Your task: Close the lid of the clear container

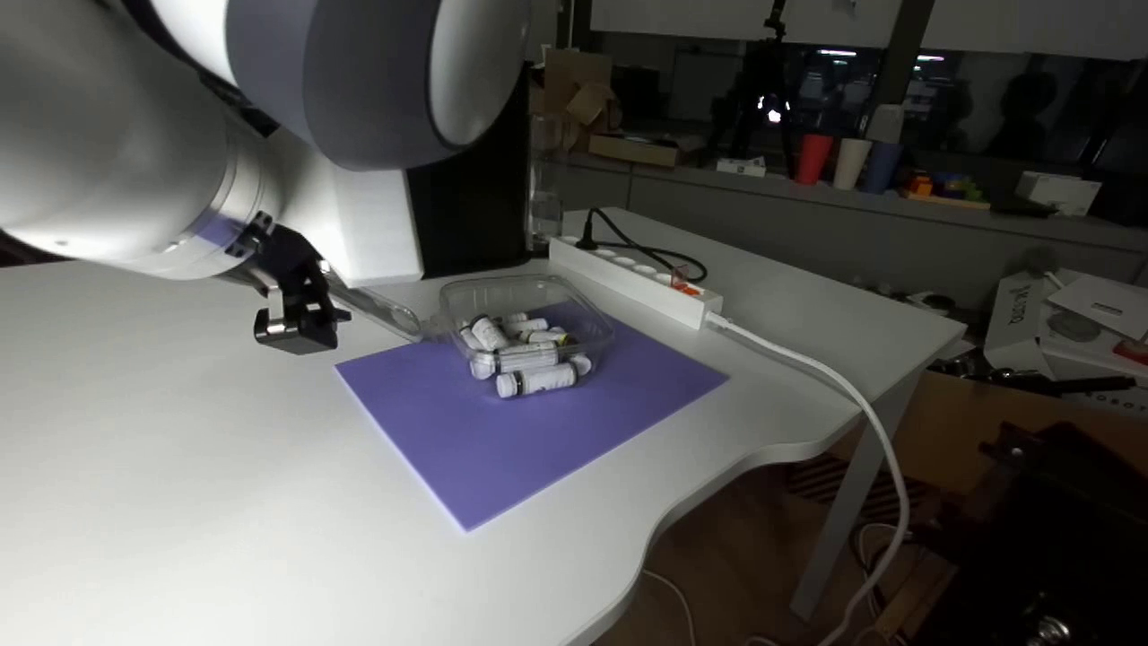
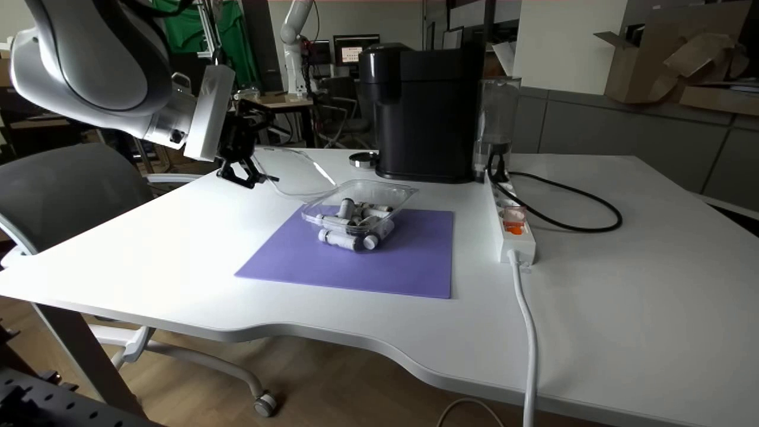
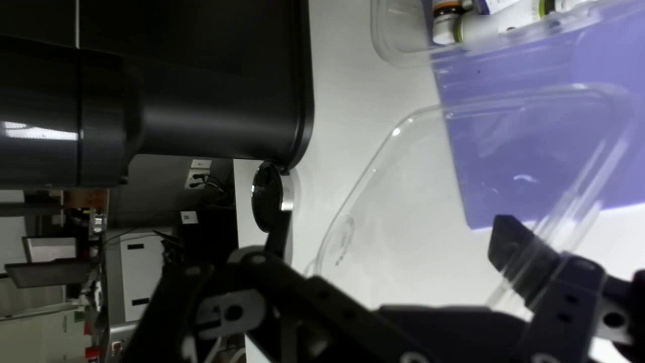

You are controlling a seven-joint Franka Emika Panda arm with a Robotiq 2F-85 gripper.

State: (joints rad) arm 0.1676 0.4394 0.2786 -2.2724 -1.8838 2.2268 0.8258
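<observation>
Two exterior cameras facing a white table (image 1: 179,502), a wrist camera close in.

In an exterior view the camera looks down corner-on to the purple mat (image 1: 466,440) and toward dark windows (image 1: 969,117), so near the robot arm (image 1: 350,81) that it crowds the upper left. In an exterior view the camera looks at a shallower angle across the table's curved edge, nearly square to the mat, toward the black coffee machine (image 2: 424,118). Both exterior views share the mat, clear container (image 1: 511,289) and power strip (image 1: 641,287). The wrist view, turned sideways, is nearest to the lid (image 3: 433,201), looks past the gripper (image 3: 393,234) and shares a mat corner.
</observation>
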